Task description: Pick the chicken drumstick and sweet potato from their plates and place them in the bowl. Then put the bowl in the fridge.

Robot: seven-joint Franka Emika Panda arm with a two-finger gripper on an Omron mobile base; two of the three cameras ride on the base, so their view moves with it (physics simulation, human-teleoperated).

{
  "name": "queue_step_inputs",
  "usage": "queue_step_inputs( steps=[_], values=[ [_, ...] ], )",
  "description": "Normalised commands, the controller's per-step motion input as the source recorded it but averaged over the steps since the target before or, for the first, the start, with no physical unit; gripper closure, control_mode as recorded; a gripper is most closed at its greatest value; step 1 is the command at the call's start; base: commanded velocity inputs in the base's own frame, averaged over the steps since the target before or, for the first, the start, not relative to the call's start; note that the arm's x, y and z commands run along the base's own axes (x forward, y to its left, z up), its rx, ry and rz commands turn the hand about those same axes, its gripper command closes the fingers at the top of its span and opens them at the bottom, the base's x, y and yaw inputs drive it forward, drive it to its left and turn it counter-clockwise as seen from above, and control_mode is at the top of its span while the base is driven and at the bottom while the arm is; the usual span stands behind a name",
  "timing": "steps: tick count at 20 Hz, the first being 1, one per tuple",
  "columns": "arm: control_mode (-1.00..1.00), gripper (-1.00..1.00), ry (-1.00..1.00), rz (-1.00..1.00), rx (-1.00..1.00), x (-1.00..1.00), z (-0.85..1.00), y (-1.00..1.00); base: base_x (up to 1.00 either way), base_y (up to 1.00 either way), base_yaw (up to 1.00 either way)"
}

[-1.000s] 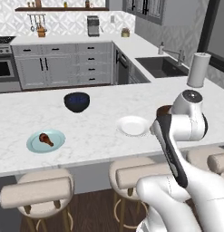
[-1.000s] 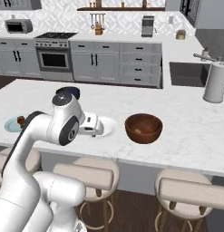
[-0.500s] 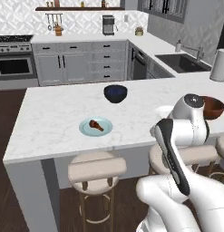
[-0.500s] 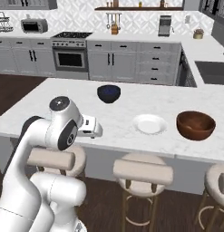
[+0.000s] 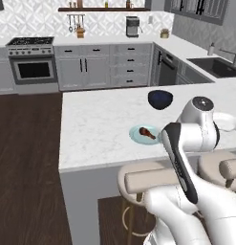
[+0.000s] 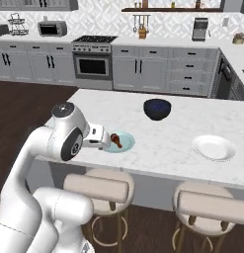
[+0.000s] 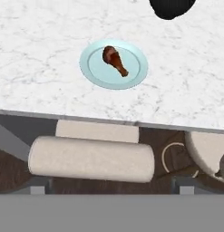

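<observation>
The chicken drumstick [image 7: 115,60] [image 6: 116,141] [image 5: 146,132] lies on the pale blue-teal plate [image 7: 93,71] [image 6: 126,146] [image 5: 135,136] near the island's front edge. My gripper [image 6: 104,140] hangs above that edge, just short of the plate; its fingers are hidden by the hand. The white plate [image 6: 214,147] sits farther right with nothing on it that I can make out. The sweet potato and the fridge are out of view, and the reddish-brown bowl almost so.
A dark blue-black bowl [image 6: 157,108] [image 5: 160,99] [image 7: 170,7] stands behind the teal plate. Padded stools [image 7: 90,158] [image 6: 96,188] line the island's front. The white marble counter [image 5: 95,124] ends at a corner to the left, with dark floor beyond.
The whole picture has shifted: the base has driven left along the island. The reddish-brown bowl has almost left the views and the teal plate now lies right before the hand.
</observation>
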Motion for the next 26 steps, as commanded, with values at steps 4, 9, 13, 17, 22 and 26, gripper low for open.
queue_step_inputs(
  steps=[4,9,13,17,22,26],
  values=[
    [1.00,-1.00,0.00,0.00,0.00,0.00,0.00,0.00,1.00,-0.28,0.13],
    [-1.00,-1.00,0.02,0.12,0.00,0.69,-0.04,-0.07,0.20,-0.01,0.02],
    [-1.00,-1.00,0.03,0.28,0.00,0.60,-0.31,-0.18,0.00,0.00,0.00],
    [-1.00,-1.00,0.02,0.15,-0.03,0.47,-0.63,0.00,0.00,0.00,0.00],
    [-1.00,-1.00,0.12,0.09,-0.02,0.58,-0.62,0.00,0.00,0.00,0.00],
    [-1.00,-1.00,0.10,0.07,0.00,0.62,-0.50,-0.04,0.00,0.00,0.00]
  ],
)
